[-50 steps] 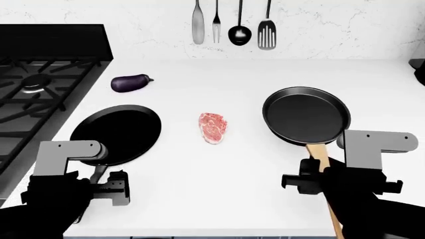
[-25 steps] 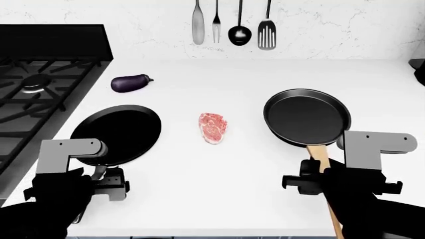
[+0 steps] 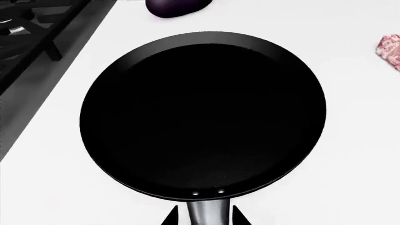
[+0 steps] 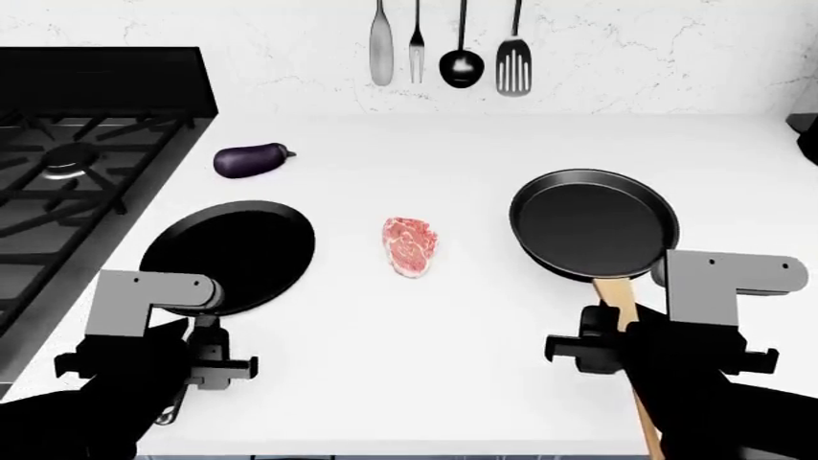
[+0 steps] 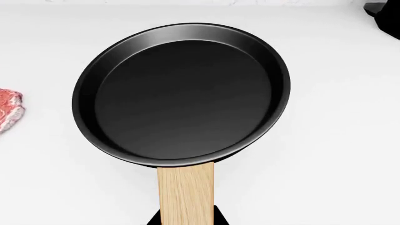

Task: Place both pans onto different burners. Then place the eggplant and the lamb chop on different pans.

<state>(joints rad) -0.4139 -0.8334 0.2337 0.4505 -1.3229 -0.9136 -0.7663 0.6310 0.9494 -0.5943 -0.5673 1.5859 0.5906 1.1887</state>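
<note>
The flat black pan point(image 4: 230, 254) point(image 3: 203, 112) lies on the white counter beside the stove. My left gripper point(image 4: 205, 359) point(image 3: 203, 220) is open, its fingers point(image 3: 170, 219) flanking the pan's thin metal handle with slim gaps. The deeper pan point(image 4: 592, 225) point(image 5: 181, 93) sits at the right, and my right gripper point(image 4: 614, 350) point(image 5: 185, 218) is shut on its wooden handle. The purple eggplant point(image 4: 251, 159) point(image 3: 175, 5) rests near the stove's corner. The lamb chop point(image 4: 409, 244) point(image 5: 9, 110) lies between the pans. A burner point(image 4: 64, 158) shows under the grates.
The black gas stove point(image 4: 115, 96) fills the left side, its edge close to the flat pan. Several utensils point(image 4: 447, 48) hang on the back wall. A dark object point(image 4: 806, 134) stands at the far right edge.
My left arm has shifted slightly right along the flat pan's handle. Both pans sit a touch further right in the head view. The right gripper keeps its grip.
</note>
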